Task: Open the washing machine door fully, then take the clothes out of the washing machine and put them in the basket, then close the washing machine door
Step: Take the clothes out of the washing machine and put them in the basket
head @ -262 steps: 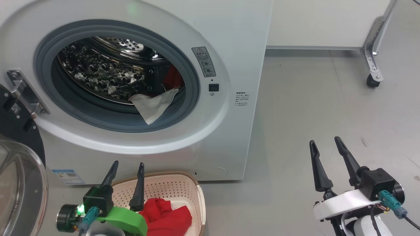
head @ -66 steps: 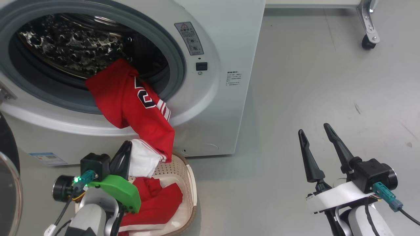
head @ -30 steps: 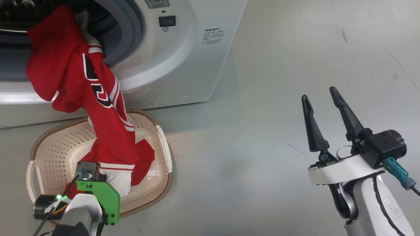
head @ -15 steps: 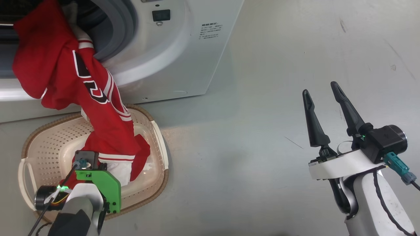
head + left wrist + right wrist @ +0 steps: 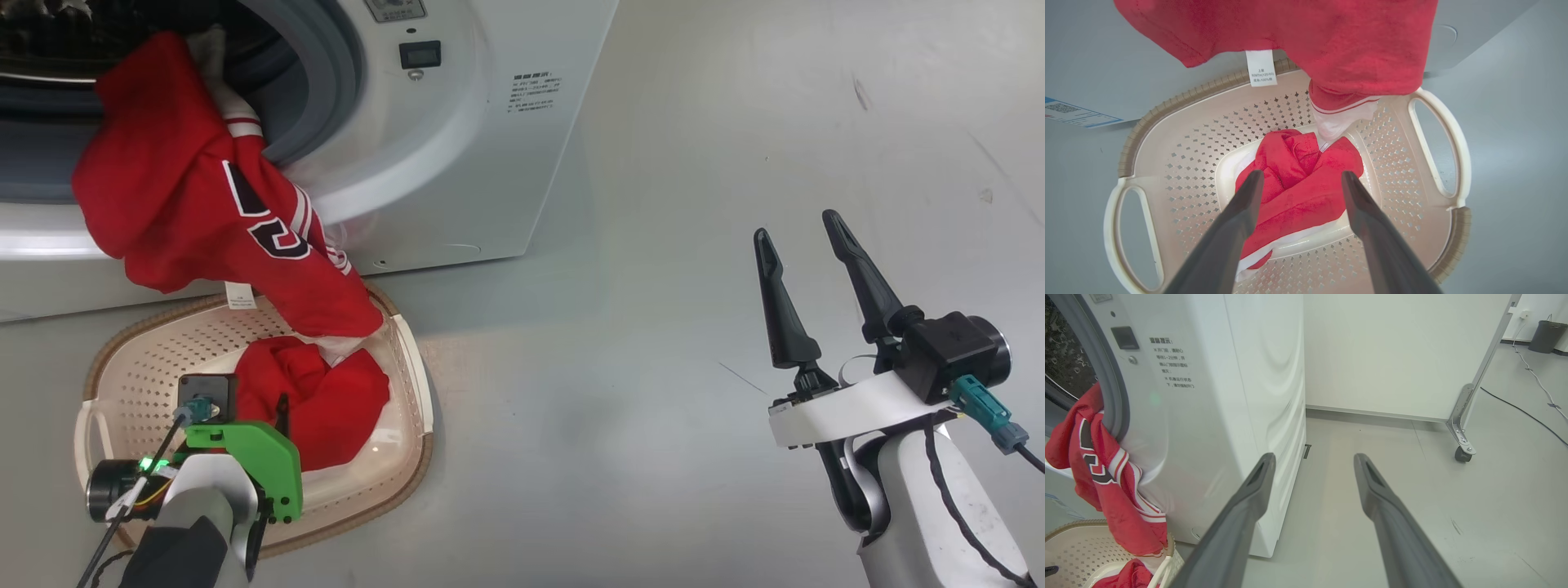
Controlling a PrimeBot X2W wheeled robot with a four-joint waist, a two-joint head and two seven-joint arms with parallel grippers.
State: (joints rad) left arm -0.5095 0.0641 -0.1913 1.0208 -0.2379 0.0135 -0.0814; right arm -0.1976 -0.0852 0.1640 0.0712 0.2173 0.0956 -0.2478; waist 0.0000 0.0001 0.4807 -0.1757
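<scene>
Left wrist view showed the left gripper with its two dark fingers spread wide, holding nothing. It was poised over a crumpled bright red garment lying at the bottom of the cream perforated plastic basket. A second red jersey with white trim and dark lettering hung over the lower lip of the large white front-loading washing machine, and its striped end drooped inside the basket's far rim. The right gripper stood open and empty, well apart from both. The jersey looked light, soft and limp. It would probably drag on the lip, so a pinch on the bunched fold there seemed best.
</scene>
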